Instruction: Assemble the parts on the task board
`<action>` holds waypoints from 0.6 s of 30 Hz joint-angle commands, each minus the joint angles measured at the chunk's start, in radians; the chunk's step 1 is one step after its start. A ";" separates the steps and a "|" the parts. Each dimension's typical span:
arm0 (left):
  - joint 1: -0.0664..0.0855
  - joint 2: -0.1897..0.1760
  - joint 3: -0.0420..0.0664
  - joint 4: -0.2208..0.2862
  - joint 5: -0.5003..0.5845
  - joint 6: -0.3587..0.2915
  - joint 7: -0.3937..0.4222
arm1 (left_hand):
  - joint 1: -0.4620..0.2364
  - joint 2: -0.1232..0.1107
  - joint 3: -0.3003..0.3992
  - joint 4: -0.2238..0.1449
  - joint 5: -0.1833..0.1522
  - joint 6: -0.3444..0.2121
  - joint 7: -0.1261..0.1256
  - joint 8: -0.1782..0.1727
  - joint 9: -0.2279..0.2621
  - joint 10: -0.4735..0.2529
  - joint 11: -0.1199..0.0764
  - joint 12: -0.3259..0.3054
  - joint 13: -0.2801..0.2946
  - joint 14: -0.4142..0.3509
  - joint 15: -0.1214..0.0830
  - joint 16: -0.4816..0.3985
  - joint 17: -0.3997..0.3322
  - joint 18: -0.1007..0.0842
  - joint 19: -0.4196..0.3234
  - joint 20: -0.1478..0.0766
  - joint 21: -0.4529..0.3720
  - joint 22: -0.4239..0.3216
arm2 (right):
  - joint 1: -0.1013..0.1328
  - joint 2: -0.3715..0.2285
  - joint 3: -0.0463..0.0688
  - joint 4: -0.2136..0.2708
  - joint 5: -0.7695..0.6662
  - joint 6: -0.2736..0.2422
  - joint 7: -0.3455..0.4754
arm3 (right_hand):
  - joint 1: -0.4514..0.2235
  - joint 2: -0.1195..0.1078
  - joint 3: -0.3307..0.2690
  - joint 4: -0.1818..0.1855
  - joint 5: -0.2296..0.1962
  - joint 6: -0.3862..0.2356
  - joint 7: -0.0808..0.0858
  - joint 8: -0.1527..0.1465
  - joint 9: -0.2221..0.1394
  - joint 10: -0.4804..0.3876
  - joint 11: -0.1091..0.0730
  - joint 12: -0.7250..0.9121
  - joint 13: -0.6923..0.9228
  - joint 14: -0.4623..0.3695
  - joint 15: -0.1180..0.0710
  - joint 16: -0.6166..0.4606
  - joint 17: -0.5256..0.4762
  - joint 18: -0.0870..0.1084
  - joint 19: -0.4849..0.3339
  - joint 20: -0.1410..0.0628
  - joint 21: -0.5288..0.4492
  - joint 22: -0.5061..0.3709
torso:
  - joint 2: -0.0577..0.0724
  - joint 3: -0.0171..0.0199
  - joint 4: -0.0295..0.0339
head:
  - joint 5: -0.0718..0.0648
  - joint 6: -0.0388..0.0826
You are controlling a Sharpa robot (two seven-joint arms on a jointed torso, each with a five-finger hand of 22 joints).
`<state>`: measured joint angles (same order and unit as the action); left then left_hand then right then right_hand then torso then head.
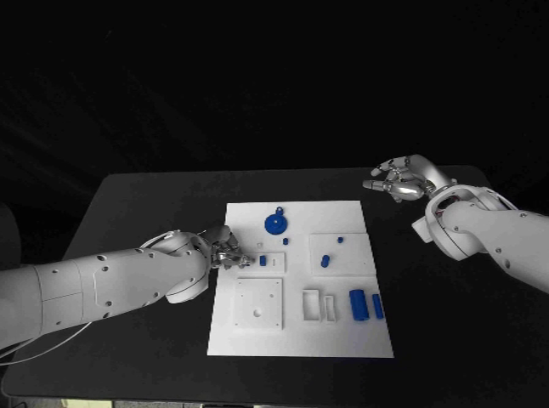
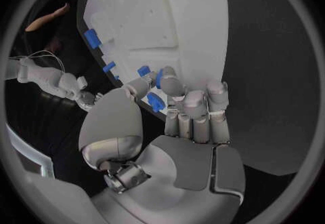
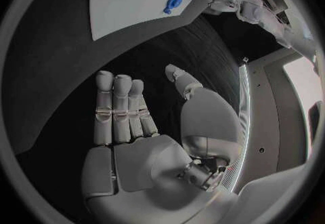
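Note:
The white task board (image 1: 348, 336) lies in the middle of the black table. On it are a round blue disc (image 1: 276, 223), a few small blue parts (image 1: 326, 260) and two blue cylinders (image 1: 358, 304) side by side. My left hand (image 1: 229, 253) is at the board's left edge, just left of a small upright blue part (image 1: 263, 260). In the left wrist view a small blue part (image 2: 155, 102) sits just beyond the thumb and the fingers (image 2: 193, 106) of my left hand (image 2: 177, 115). My right hand (image 1: 401, 180) hovers off the board's far right corner, holding nothing, with its fingers (image 3: 116, 106) straight and its thumb apart.
White raised blocks and frames (image 1: 258, 302) stand on the board's near half, with a slotted holder (image 1: 314, 304) beside the cylinders. Bare black table (image 1: 152, 204) surrounds the board. The board (image 3: 129, 1) and its blue disc (image 3: 173, 1) also appear in the right wrist view.

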<state>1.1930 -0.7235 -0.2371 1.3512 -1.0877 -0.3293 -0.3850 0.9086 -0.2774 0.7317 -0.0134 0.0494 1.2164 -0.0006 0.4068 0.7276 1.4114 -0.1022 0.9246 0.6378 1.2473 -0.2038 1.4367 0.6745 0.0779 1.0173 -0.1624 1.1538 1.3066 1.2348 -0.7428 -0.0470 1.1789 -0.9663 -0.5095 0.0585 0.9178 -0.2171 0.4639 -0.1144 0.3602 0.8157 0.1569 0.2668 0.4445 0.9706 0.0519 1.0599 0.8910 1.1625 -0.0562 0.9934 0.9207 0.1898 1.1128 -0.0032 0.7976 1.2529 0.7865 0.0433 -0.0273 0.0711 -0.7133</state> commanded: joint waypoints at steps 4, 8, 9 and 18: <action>-0.005 -0.001 -0.003 -0.002 0.003 0.018 -0.009 | -0.032 0.000 -0.006 0.027 -0.001 -0.001 -0.001 0.007 0.002 0.003 -0.003 0.003 0.001 -0.005 -0.003 0.005 0.001 0.021 0.004 -0.109 0.005 -0.002 | 0.000 0.000 0.000 0.002 -0.002 0.009 0.013 | -0.011 0.001 0.000 0.006 0.005 -0.003 0.007 0.004 -0.001 -0.006 -0.001 0.006 -0.002 0.008 -0.001 -0.006 0.002 0.072 0.002 0.005 -0.005 0.001 | 0.000 0.0000 -0.0002 | 0.000 0.000; -0.005 -0.001 -0.003 -0.002 0.005 0.016 -0.008 | -0.043 -0.002 -0.008 0.040 -0.001 -0.001 -0.001 0.007 0.003 0.002 -0.003 0.003 0.002 -0.006 -0.003 0.005 0.001 0.022 0.003 -0.109 0.006 -0.002 | 0.000 0.000 0.000 0.003 -0.002 0.009 0.013 | -0.011 0.001 0.000 0.006 0.006 -0.003 0.007 0.004 -0.001 -0.006 -0.001 0.006 -0.002 0.008 -0.001 -0.006 0.002 0.072 0.002 0.005 -0.005 0.002 | 0.000 -0.0001 0.0000 | -0.001 0.000; -0.005 -0.001 -0.003 -0.002 0.006 0.015 -0.008 | -0.045 -0.002 -0.008 0.042 -0.001 -0.001 -0.001 0.007 0.003 0.002 -0.003 0.003 0.002 -0.006 -0.004 0.005 0.001 0.022 0.003 -0.109 0.006 -0.002 | 0.000 0.000 0.000 0.003 -0.002 0.009 0.013 | -0.011 0.001 0.000 0.006 0.006 -0.003 0.007 0.004 -0.001 -0.006 -0.001 0.006 -0.002 0.008 -0.001 -0.006 0.002 0.072 0.002 0.005 -0.005 0.002 | 0.000 0.0000 0.0002 | -0.001 0.000; -0.005 0.000 -0.003 -0.003 0.015 0.013 -0.006 | -0.057 0.001 -0.005 0.063 -0.001 -0.002 -0.001 0.008 0.004 0.002 -0.003 0.003 0.002 -0.006 -0.004 0.005 0.001 0.024 0.002 -0.109 0.006 -0.002 | 0.000 -0.001 0.000 0.004 -0.002 0.009 0.013 | -0.011 0.002 -0.001 0.006 0.006 -0.003 0.007 0.004 -0.001 -0.006 -0.001 0.006 -0.003 0.008 -0.002 -0.006 0.002 0.072 0.002 0.005 -0.005 0.002 | 0.000 -0.0003 0.0003 | -0.001 0.001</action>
<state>1.1921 -0.7239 -0.2375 1.3490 -1.0849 -0.3299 -0.3857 0.8601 -0.2767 0.7279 0.0453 0.0495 1.2191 -0.0048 0.4126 0.7308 1.4113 -0.1022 0.9245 0.6385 1.2449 -0.2063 1.4366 0.6743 0.0933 1.0171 -0.1624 1.1538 1.3061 1.2347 -0.7434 -0.0470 1.1808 -0.9659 -0.5097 0.0597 0.9178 -0.2172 0.4639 -0.1144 0.3602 0.8157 0.1564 0.2668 0.4447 0.9706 0.0519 1.0598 0.8901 1.1625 -0.0562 0.9934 0.9214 0.1897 1.1128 -0.0032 0.7976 1.2536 0.7864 0.0432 -0.0272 0.0705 -0.7126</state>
